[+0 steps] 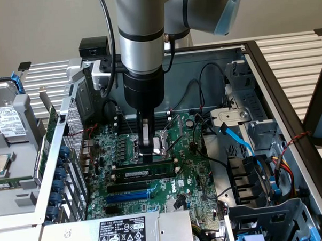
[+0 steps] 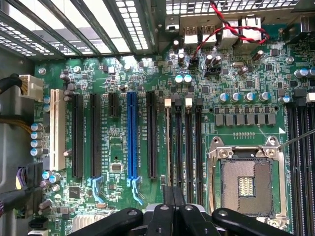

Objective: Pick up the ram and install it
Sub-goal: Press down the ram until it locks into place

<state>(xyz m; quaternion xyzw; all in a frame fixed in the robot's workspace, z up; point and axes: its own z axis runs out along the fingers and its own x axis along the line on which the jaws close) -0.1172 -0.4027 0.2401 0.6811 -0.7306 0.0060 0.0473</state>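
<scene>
You have open room above the motherboard (image 1: pixel 179 178) near its front edge, between the long blue slot (image 1: pixel 127 196) and the labelled metal box (image 1: pixel 120 234); nothing tall stands there. Along the board's edge at the exterior view's left, the metal case wall (image 1: pixel 70 124) rises and closes that side. At the edge on the exterior view's right, black cables (image 1: pixel 213 163) cross over the board. The gripper (image 1: pixel 146 148), fingers pressed together, stands beside the CPU socket (image 1: pixel 161 142), close over the ram (image 1: pixel 144 173), so this place is occupied.
</scene>
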